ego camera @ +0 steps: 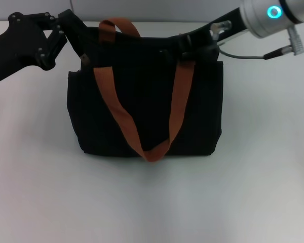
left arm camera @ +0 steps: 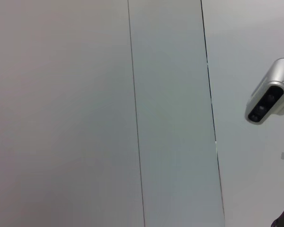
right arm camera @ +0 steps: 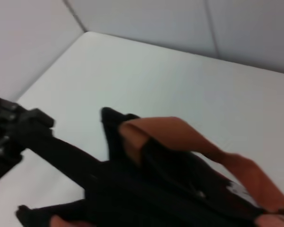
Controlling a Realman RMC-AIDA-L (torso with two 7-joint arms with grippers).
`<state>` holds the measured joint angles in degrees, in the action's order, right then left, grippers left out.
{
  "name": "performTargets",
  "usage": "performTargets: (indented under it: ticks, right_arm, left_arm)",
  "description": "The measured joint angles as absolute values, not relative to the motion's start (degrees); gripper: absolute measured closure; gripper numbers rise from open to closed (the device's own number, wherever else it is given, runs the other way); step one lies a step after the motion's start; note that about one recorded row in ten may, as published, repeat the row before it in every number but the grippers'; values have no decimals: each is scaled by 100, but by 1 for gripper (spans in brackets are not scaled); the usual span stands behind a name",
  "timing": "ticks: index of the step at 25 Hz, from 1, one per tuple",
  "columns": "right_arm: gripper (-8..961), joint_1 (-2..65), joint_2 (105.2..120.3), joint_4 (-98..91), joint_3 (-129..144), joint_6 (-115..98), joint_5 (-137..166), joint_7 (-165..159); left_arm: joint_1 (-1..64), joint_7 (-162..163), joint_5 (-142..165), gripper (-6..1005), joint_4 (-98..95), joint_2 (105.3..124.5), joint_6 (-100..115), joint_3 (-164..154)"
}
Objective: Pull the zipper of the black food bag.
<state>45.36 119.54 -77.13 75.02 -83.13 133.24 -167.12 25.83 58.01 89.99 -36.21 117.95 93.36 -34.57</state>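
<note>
the black food bag (ego camera: pixel 147 111) is standing upright near the middle of the white surface (ego camera: pixel 152 202), its broad side facing the head camera; one rust-orange strap (ego camera: pixel 142 136) is hanging down across the front in a long loop, and a second orange strap (ego camera: pixel 119 25) is arching up behind the top edge toward the robot's left; the left gripper (ego camera: pixel 83 48) is reaching in from the left and sitting right at the bag's upper left corner, its dark fingers closed on the fabric there; the right gripper (ego camera: pixel 192 48) is coming in from the upper right and meeting the bag's top edge near the right-hand end of the front strap; it is lying against the dark top rim, and i cannot tell how wide it is or whether it is holding anything; the zipper itself is not clearly showing in any view; the right wrist view is looking along the top of the bag (right arm camera: pixel 146 189), with an orange strap (right arm camera: pixel 180 135) folded over it and the left arm (right arm camera: pixel 42 142) stretching in from the far side; the left wrist view is showing only pale wall panels (left arm camera: pixel 85 113) and a silver camera (left arm camera: pixel 270 97) at the edge.
</note>
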Motion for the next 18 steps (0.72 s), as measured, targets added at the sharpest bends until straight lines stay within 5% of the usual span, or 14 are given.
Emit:
performTargets:
  ticks: [18]
  right_arm:
    - [945, 3912, 11945, -7998, 6766, -8449, 12676, -16153]
  left_arm:
    - [2582, 5801, 8998, 976, -3597, 11795, 9376, -3454]
